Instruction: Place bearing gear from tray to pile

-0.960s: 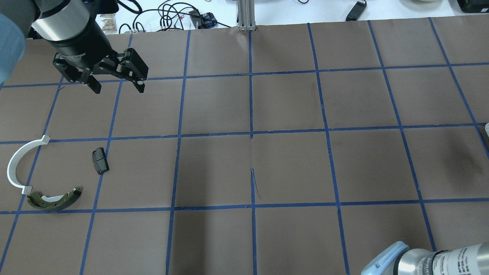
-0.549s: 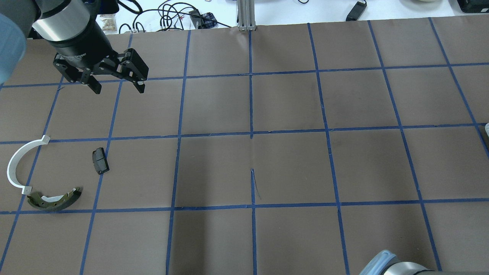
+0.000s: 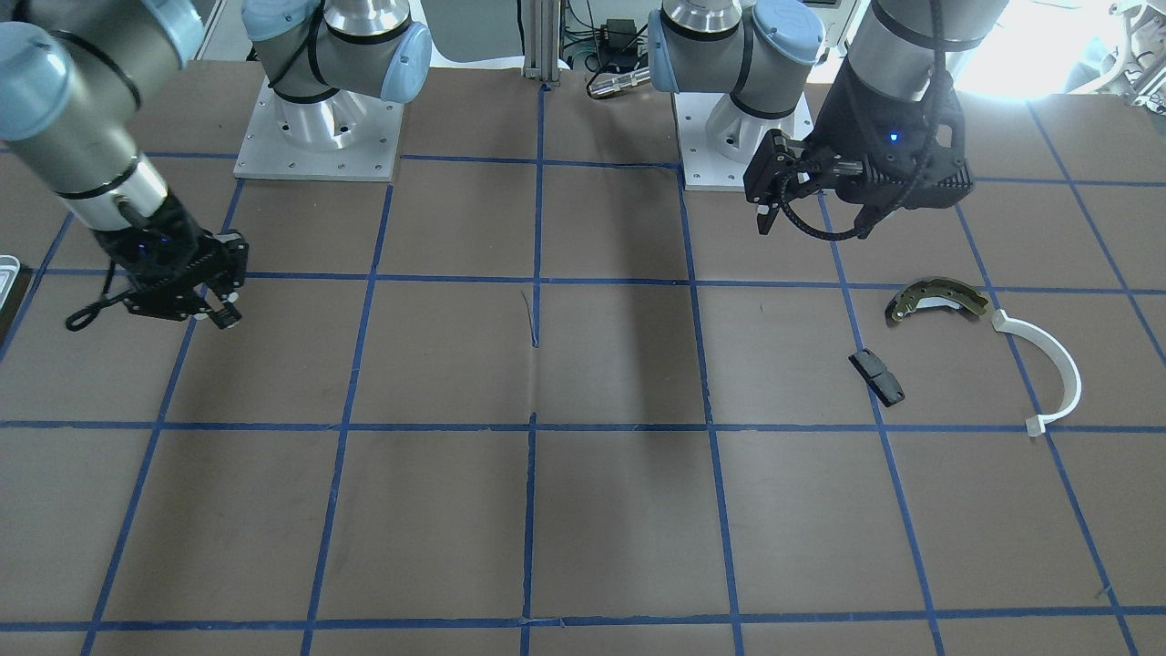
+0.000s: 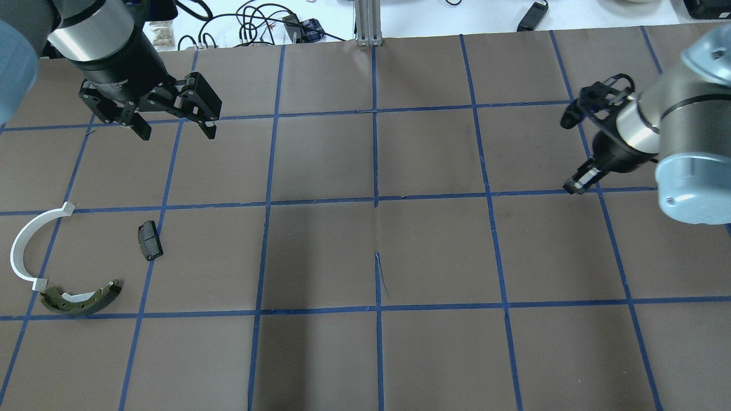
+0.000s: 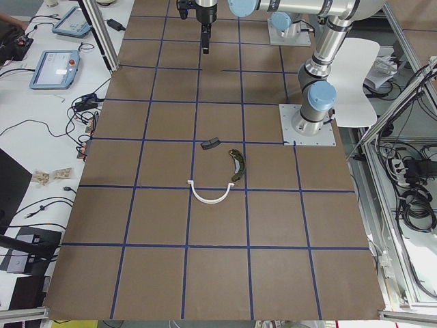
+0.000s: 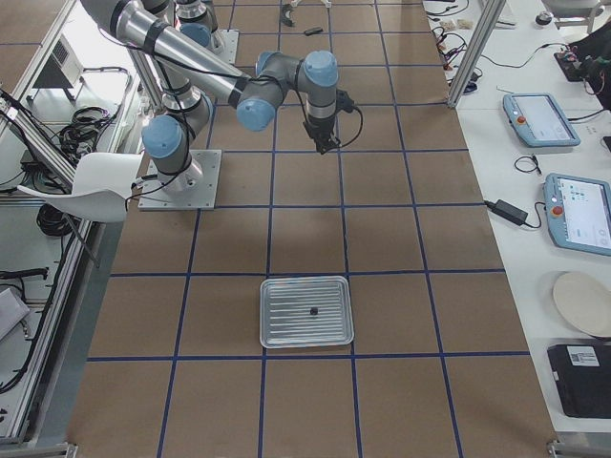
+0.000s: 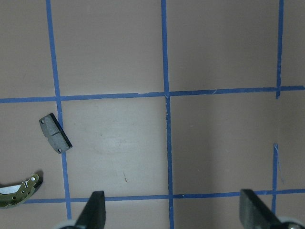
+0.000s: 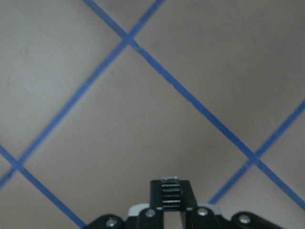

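Note:
My right gripper [image 4: 573,186] is over the table's right side. In the right wrist view its fingers are shut on a small ridged part, the bearing gear [image 8: 171,191]. It also shows in the front view [image 3: 224,315]. The silver ridged tray [image 6: 277,329] lies near the right end, with a small dark part [image 6: 313,311] in it. The pile lies at the left: an olive brake shoe [image 4: 80,299], a white arc [image 4: 23,245] and a black block [image 4: 150,240]. My left gripper [image 4: 174,131] is open and empty, high above the table beyond the pile.
Blue tape lines grid the brown table [image 4: 377,251]. Cables and an aluminium post [image 4: 368,23] sit at the far edge. The two arm bases [image 3: 319,137] stand on the robot's side. The tray's rim [image 3: 7,269] peeks in at the front view's left edge.
My right arm has swung from the bottom right corner of the overhead view up to the table's right side. The left arm and the pile have not moved.

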`<action>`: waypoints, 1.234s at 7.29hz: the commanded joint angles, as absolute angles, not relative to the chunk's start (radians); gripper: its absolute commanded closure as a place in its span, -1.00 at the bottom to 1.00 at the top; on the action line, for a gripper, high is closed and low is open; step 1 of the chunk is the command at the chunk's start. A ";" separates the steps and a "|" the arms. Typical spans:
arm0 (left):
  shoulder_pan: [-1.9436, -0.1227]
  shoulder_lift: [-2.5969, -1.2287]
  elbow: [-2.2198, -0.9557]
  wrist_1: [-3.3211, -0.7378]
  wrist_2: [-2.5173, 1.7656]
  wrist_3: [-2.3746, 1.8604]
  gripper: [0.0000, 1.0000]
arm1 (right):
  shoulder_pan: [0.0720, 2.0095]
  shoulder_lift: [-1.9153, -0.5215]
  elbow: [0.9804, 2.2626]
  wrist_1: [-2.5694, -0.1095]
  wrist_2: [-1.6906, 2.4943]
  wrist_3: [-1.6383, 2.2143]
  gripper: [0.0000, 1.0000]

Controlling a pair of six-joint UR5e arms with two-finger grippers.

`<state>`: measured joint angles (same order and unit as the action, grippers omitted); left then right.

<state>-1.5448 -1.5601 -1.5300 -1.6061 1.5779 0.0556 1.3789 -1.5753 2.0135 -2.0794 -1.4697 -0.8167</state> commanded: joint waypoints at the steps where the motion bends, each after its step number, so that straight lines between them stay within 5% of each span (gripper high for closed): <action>1: -1.545 -1.563 -1.528 -1.602 1.577 0.054 -1.00 | 1.663 -1.431 1.990 -2.286 -1.470 -0.348 0.96; 4: -1.545 -1.562 -1.531 -1.600 1.577 0.055 -1.00 | 1.950 -1.073 1.678 -2.352 -1.491 0.108 0.96; 6: -1.545 -1.560 -1.531 -1.600 1.577 0.055 -1.00 | 1.974 -1.028 1.641 -2.329 -1.494 0.112 0.75; 7: -1.545 -1.560 -1.531 -1.600 1.577 0.055 -1.00 | 1.971 -1.035 1.643 -2.298 -1.496 0.104 -0.44; 8: -1.545 -1.560 -1.529 -1.603 1.578 0.055 -1.00 | 1.956 -1.049 1.638 -2.263 -1.514 0.095 -0.99; 9: -1.545 -1.559 -1.531 -1.605 1.577 0.057 -1.00 | 1.909 -1.098 1.632 -2.190 -1.528 0.059 -1.00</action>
